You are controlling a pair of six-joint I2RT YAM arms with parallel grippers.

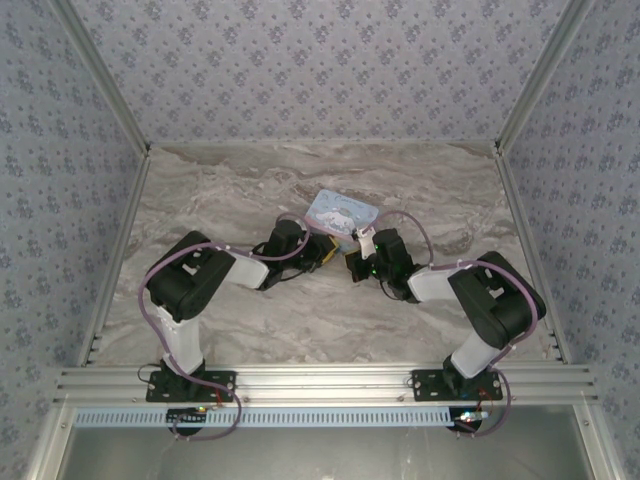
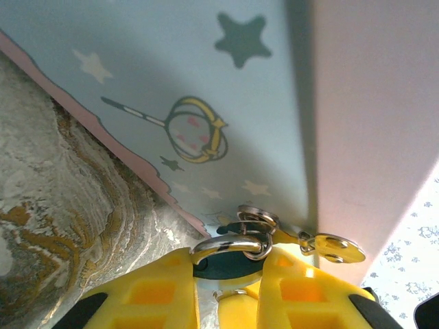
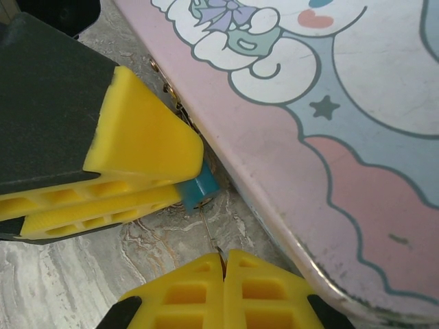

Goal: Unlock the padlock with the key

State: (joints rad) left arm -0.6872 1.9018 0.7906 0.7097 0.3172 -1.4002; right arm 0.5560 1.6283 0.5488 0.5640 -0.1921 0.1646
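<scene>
Left wrist view shows our left gripper (image 2: 230,271) clamped on the padlock (image 2: 218,269), right against the tin (image 2: 206,82) — the tin's metal clasp and rings are at its shackle. Our right gripper (image 3: 223,264) has its fingers pressed together near the padlock — whether they pinch anything, we cannot tell.

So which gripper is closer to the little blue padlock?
Left. The left gripper is clamped right on the padlock. The right gripper sits just short of it, pinching a thin metal piece that reaches up to the padlock.
</scene>
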